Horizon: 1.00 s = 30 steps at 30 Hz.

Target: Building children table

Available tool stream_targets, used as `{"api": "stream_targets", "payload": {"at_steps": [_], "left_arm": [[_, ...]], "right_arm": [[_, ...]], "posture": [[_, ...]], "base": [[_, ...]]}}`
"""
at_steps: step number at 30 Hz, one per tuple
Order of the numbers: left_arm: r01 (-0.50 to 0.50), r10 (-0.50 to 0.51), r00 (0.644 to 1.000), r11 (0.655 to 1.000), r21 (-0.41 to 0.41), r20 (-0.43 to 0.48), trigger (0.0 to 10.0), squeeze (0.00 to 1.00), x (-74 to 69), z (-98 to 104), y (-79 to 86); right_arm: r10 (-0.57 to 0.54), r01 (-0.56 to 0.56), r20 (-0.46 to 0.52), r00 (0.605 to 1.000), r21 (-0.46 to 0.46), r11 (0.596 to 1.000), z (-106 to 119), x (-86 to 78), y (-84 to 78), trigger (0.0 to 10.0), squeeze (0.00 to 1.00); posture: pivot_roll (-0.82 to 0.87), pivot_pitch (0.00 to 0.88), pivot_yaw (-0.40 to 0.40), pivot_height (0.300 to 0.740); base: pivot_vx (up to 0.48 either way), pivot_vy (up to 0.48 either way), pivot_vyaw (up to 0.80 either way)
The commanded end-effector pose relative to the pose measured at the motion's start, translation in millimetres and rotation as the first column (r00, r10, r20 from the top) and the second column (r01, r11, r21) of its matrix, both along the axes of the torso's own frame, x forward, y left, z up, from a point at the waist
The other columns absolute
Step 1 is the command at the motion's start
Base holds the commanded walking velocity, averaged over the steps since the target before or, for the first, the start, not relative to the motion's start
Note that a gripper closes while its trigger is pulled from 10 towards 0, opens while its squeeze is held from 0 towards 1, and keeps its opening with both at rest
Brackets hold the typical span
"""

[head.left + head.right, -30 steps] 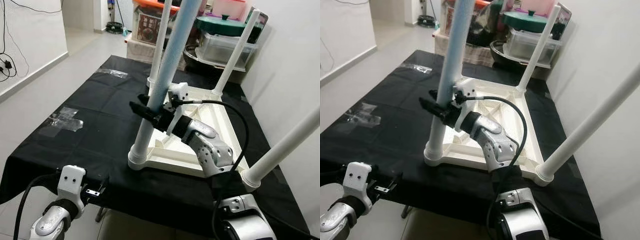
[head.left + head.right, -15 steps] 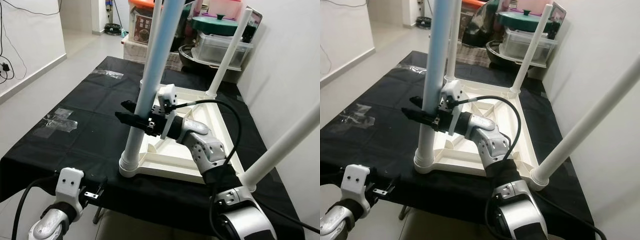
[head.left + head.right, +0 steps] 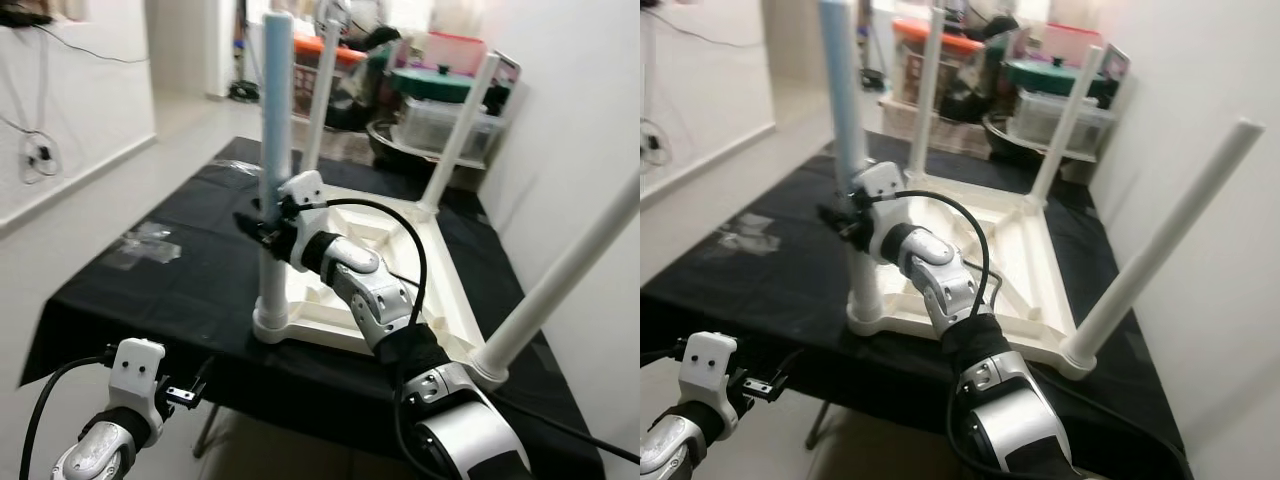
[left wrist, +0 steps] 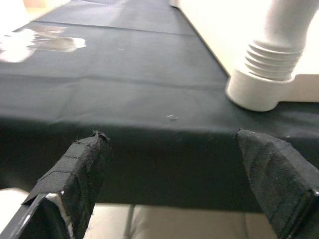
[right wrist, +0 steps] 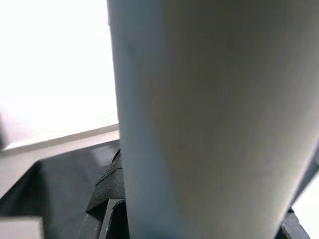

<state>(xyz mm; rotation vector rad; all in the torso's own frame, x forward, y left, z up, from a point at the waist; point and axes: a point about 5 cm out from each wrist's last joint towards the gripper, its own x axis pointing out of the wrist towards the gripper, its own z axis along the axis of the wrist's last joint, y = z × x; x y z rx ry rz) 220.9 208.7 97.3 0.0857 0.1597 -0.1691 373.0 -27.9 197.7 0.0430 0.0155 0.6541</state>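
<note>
Blue leg (image 3: 274, 110) — right gripper (image 3: 262, 226) clamped

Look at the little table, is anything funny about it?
Yes: the white table lies upside down on the black cloth, its legs pointing up. One leg is pale blue while the others are white. The right gripper grips the blue one.

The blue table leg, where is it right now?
The blue table leg stands upright in the near left corner of the upside-down white tabletop on the black cloth, with the right gripper closed around it.
</note>
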Motion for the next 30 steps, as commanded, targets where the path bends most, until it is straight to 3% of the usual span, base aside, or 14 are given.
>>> {"api": "stream_targets", "payload": {"at_steps": [1,8,14,18,20,21,23,24,28,30], "left_arm": [[0.006,-0.006,1.000,1.000,-0.016,-0.004,10.0,0.00,1.1,-0.3,-3.0],[0.006,-0.006,1.000,1.000,-0.016,-0.002,10.0,0.00,2.5,0.4,-2.5],[0.002,-0.002,1.000,1.000,-0.013,-0.001,10.0,0.00,2.2,0.5,-1.2],[-0.001,0.001,1.000,1.000,-0.011,-0.002,10.0,0.00,1.8,0.6,-0.4],[-0.003,0.003,1.000,1.000,-0.011,-0.001,10.0,0.00,2.0,0.7,-0.2],[-0.003,0.003,1.000,1.000,-0.011,-0.001,10.0,0.00,2.0,0.7,-0.2],[-0.005,0.005,1.000,1.000,-0.011,0.001,10.0,0.00,2.6,1.0,0.0],[-0.005,0.005,1.000,1.000,-0.011,0.001,10.0,0.00,2.6,1.0,0.0],[-0.008,0.008,1.000,1.000,-0.011,0.002,10.0,0.00,3.2,1.2,0.2],[-0.008,0.008,1.000,1.000,-0.011,0.002,10.0,0.00,3.3,1.2,0.2]], "right_arm": [[-0.170,0.144,-0.269,0.948,-0.114,0.983,-71.7,-8.3,-23.4,0.0,0.00],[-0.392,0.360,-0.325,0.861,-0.156,0.920,-88.3,-12.0,-35.1,0.0,0.00],[-0.497,0.457,-0.284,0.820,-0.198,0.867,-89.5,-13.0,-37.6,0.0,0.00],[-0.567,0.522,-0.252,0.784,-0.225,0.823,-88.6,-12.0,-41.2,0.0,0.00],[-0.623,0.580,-0.233,0.746,-0.232,0.781,-86.5,-10.4,-45.4,0.0,0.00],[-0.623,0.580,-0.233,0.746,-0.232,0.781,-86.5,-10.4,-45.4,0.0,0.00],[-0.692,0.648,-0.226,0.685,-0.246,0.721,-85.5,-9.4,-51.5,0.0,0.00],[-0.692,0.648,-0.226,0.685,-0.246,0.721,-85.5,-9.4,-51.5,0.0,0.00],[-0.778,0.734,-0.233,0.584,-0.258,0.628,-89.2,-9.3,-65.0,0.0,0.00],[-0.790,0.746,-0.235,0.567,-0.260,0.613,-89.7,-9.2,-67.6,0.0,0.00]], "posture": [[0.15,0.000,-0.183,0.740],[0.15,0.000,-0.180,0.740],[0.15,0.000,-0.181,0.740],[0.15,0.000,-0.181,0.740],[0.15,0.000,-0.181,0.740],[0.15,0.000,-0.181,0.740],[0.15,0.000,-0.181,0.740],[0.15,0.000,-0.181,0.740],[0.15,0.000,-0.180,0.740],[0.15,0.000,-0.178,0.740]], "base": [[0.000,0.000,0.00],[0.000,0.000,0.00],[0.000,0.000,0.00],[0.000,0.000,0.00],[0.000,0.000,0.00],[0.000,0.000,0.00],[0.000,0.000,0.00],[0.000,0.000,0.00],[0.000,0.000,0.00],[0.000,0.000,0.00]]}}
